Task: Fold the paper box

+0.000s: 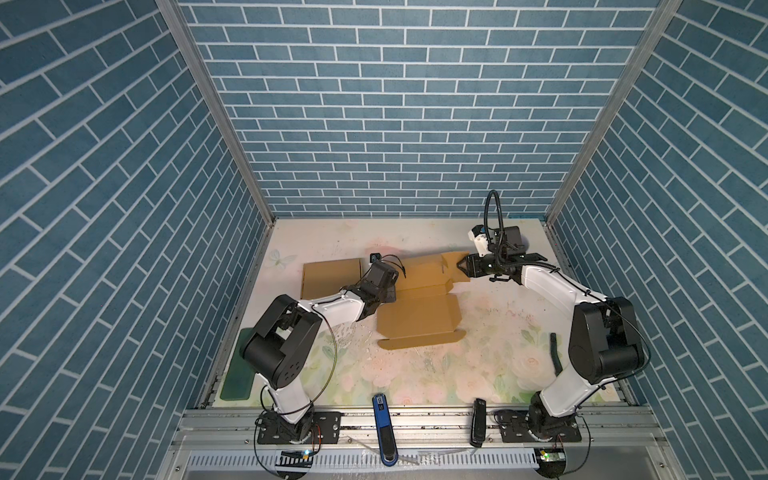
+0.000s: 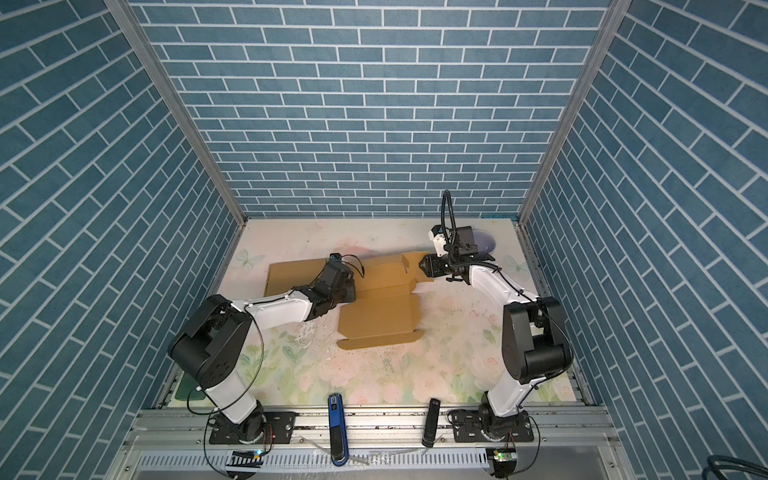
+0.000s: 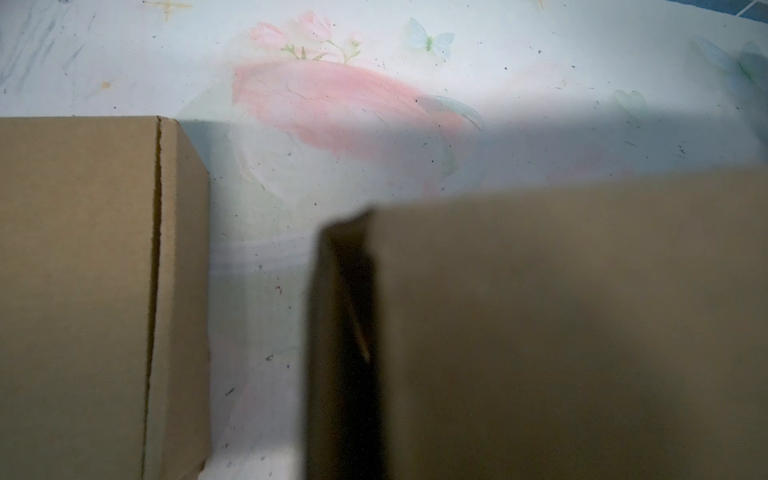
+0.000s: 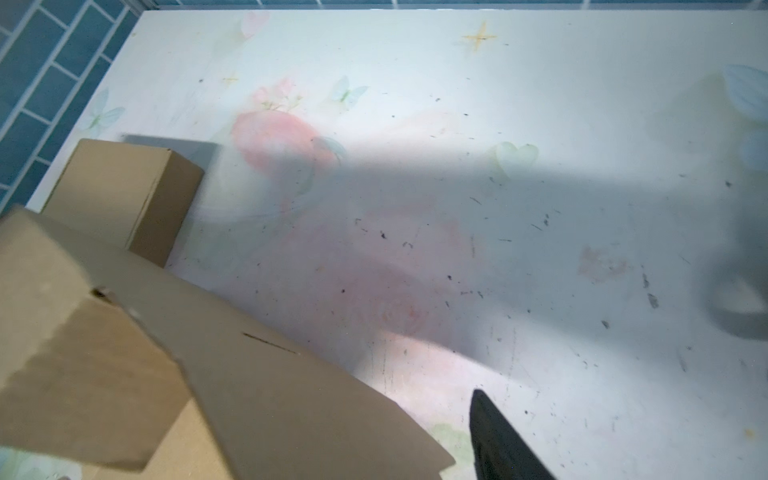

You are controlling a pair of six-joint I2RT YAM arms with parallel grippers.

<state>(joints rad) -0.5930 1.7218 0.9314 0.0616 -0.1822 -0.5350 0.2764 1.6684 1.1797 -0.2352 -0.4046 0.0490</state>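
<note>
A brown paper box [image 1: 419, 318], an unfolded card blank with its flaps spread, lies on a pale, flower-printed table [image 1: 498, 332] between two robot arms. It stretches from one gripper across to the other.

In both top views the left gripper [image 1: 388, 294] reaches down to the blank's left edge, and the large middle panel lies just beside it on the side toward the other arm. Its jaws are pressed together. The fingertips are hidden under the wrist, so it is unclear whether any card is pinched between them. In the left wrist view a raised wall of card [image 3: 561, 332] sits right under the camera, blurred by closeness.

The right gripper [image 1: 462, 266] meets the blank's far right corner, where a small flap [image 1: 451, 272] tilts up off the table just ahead of its tips. In the right wrist view only one black finger [image 4: 498, 440] shows, just clear of the card's edge. The other finger is hidden behind the card, but this gripper is apart, not clamped.

A second, folded box [image 1: 330, 276] stands just beyond the left gripper, on the side away from the right gripper. A strip of bare table separates it from the blank.
</note>
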